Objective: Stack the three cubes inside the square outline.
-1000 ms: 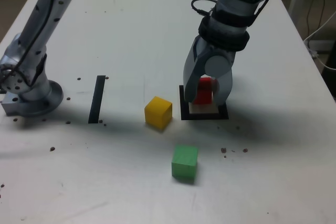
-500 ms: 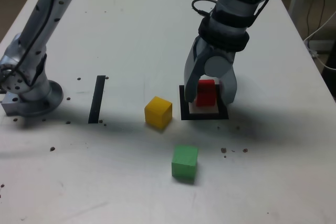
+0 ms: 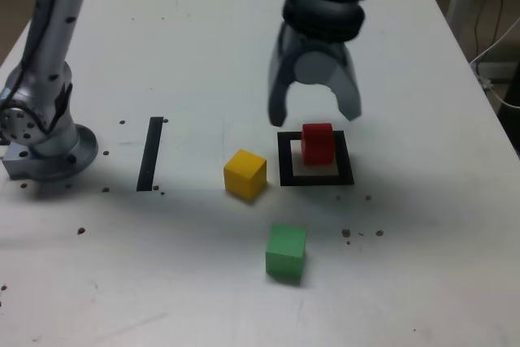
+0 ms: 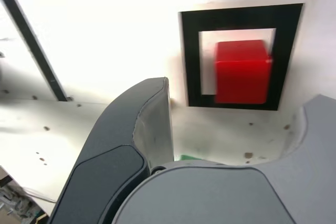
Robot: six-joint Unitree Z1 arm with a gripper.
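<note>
The white, brown-flecked tabletop (image 3: 195, 282) carries the red cube (image 3: 318, 145) inside the black square outline (image 3: 286, 170), with the yellow cube (image 3: 245, 174) and green cube (image 3: 286, 250) outside; the gripper's (image 3: 315, 114) fingers stand apart.

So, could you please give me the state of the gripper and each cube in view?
Gripper: open, raised, holding nothing.
Red cube: resting inside the square outline, nothing stacked on it.
Yellow cube: on the table, outside the outline.
Green cube: on the table, also outside.
</note>
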